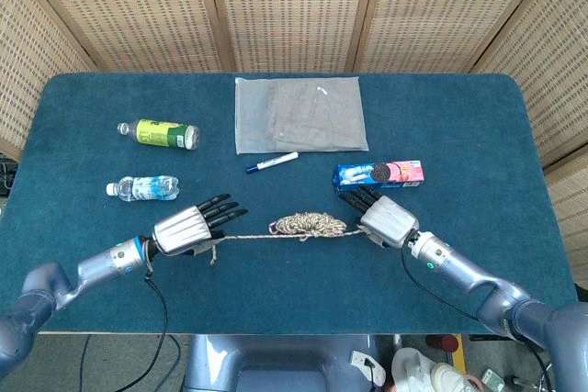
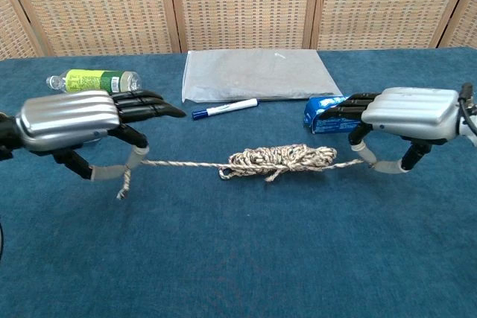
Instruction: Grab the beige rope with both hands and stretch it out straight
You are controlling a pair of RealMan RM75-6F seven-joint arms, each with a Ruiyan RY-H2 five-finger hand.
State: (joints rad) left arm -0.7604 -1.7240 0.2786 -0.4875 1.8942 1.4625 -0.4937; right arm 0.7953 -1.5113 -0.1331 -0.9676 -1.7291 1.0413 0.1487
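Note:
The beige rope [image 1: 308, 224] [image 2: 272, 161] lies across the near middle of the blue table, a tangled bundle in its centre with a taut strand running out each way. My left hand [image 1: 188, 225] [image 2: 74, 121] pinches the left strand between thumb and a finger, the other fingers stretched out, and a short frayed tail hangs below. On the right side, my right hand [image 1: 384, 220] [image 2: 402, 113] pinches the other end in the same way, just in front of the cookie box.
A blue cookie box [image 1: 378, 173] [image 2: 322, 107] lies right behind my right hand. A blue marker [image 1: 272, 162] [image 2: 223, 109] and a clear flat bag [image 1: 299, 114] [image 2: 257, 74] sit farther back. Two bottles, green-labelled [image 1: 161, 133] [image 2: 89, 81] and clear [image 1: 144, 188], lie at left.

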